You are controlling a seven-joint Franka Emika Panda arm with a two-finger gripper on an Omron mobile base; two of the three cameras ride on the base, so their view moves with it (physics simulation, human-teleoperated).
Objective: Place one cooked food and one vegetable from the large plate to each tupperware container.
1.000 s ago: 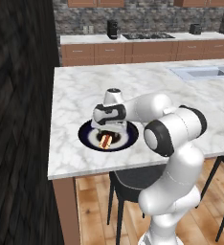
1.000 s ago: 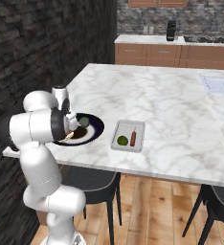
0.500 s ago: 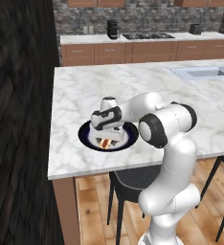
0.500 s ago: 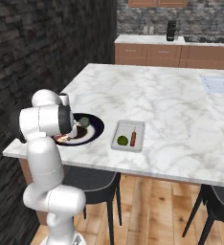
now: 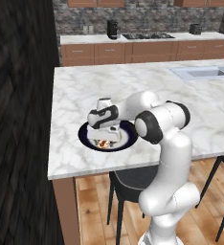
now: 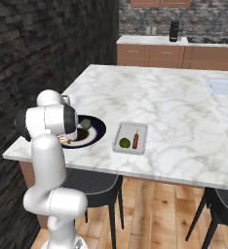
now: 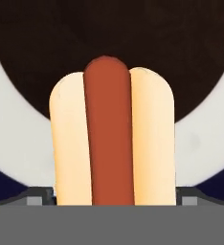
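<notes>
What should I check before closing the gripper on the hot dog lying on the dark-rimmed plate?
1. Hot dog in pale bun centred between the fingers: ok.
2. Two-finger gripper open: ok.
3. Fingertips low enough beside the bun: cannot tell.
4. Round dark-rimmed plate flat on the marble counter: ok.
5. Rectangular light-grey tray already has a sausage and a green vegetable: ok, skip it.
6. Second container located: cannot tell.

White-veined marble island surface [image 6: 174,112] — bearing the large plate [image 6: 97,131] with dark navy rim near its front corner, and a light-grey rectangular tray [image 6: 143,137] just beside it — both resting flat, apart.
</notes>
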